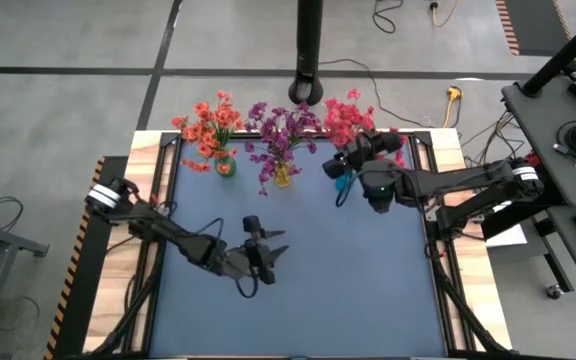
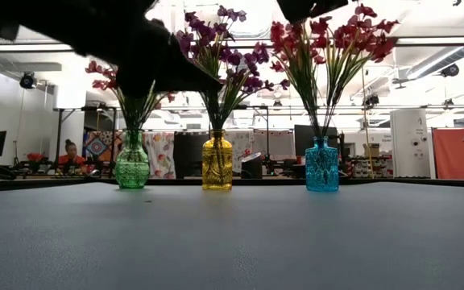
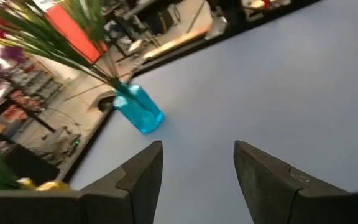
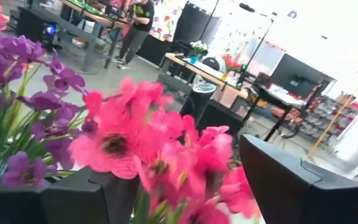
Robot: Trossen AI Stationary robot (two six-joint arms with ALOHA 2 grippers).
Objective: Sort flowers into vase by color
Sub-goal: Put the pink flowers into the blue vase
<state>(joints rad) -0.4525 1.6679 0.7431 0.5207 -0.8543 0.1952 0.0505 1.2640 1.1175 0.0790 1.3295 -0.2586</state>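
Note:
Three glass vases stand in a row on their bases near the table's far edge. The green vase (image 2: 132, 165) holds orange-red flowers (image 1: 208, 125). The yellow vase (image 2: 217, 163) holds purple-magenta flowers (image 1: 283, 130). The blue vase (image 2: 321, 165) holds pink-red flowers (image 1: 343, 115). My right gripper (image 1: 348, 158) hovers open over the blue vase, and in its wrist view pink-red blossoms (image 4: 123, 140) fill the gap between its fingers. My left gripper (image 1: 266, 238) is open above the middle of the table, holding nothing; its wrist view shows the blue vase (image 3: 138, 111) beyond the fingers. My right gripper (image 4: 185, 186) stands open with one finger (image 4: 303, 180) on either side of the pink-red blossoms, coming from above the blue vase. Whether a finger touches the blossoms or stems, I cannot tell.
The dark blue table top (image 1: 348, 280) is bare in front of the vases. A black post (image 1: 309, 50) rises behind the far edge. Beyond the table there are desks and cables, and a person (image 2: 71, 153) sits in the room.

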